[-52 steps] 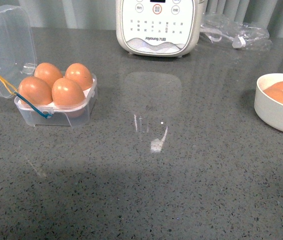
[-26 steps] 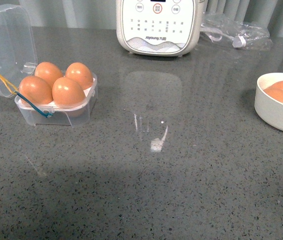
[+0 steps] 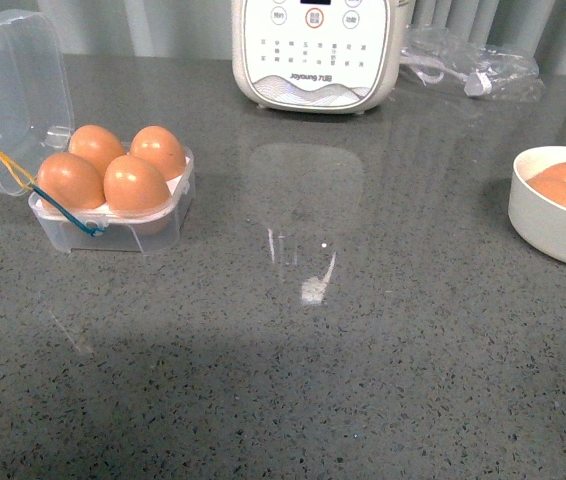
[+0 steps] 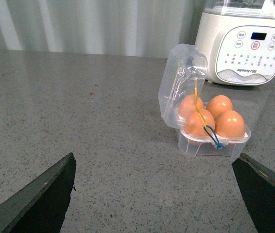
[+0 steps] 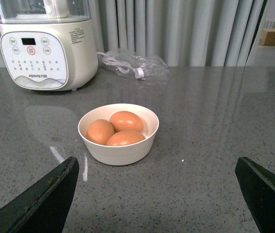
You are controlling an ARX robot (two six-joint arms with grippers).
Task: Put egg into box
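The box [image 3: 113,225] stands at the table's left with its clear lid [image 3: 13,95] swung open, and brown eggs [image 3: 135,183] fill its slots. In the left wrist view the box [image 4: 210,143] lies ahead of my open left gripper [image 4: 157,194], well apart from it. Three more brown eggs [image 5: 120,130] rest in a white bowl [image 5: 123,153] ahead of my open right gripper [image 5: 157,194]. Nothing is between either gripper's fingers. Neither gripper shows in the front view.
A cream appliance [image 3: 315,50] with buttons stands at the back centre. A crumpled clear plastic bag [image 3: 473,65] lies to its right. The white bowl [image 3: 553,225] sits at the table's right edge of view. Grey stone tabletop [image 3: 313,350] spreads between box and bowl.
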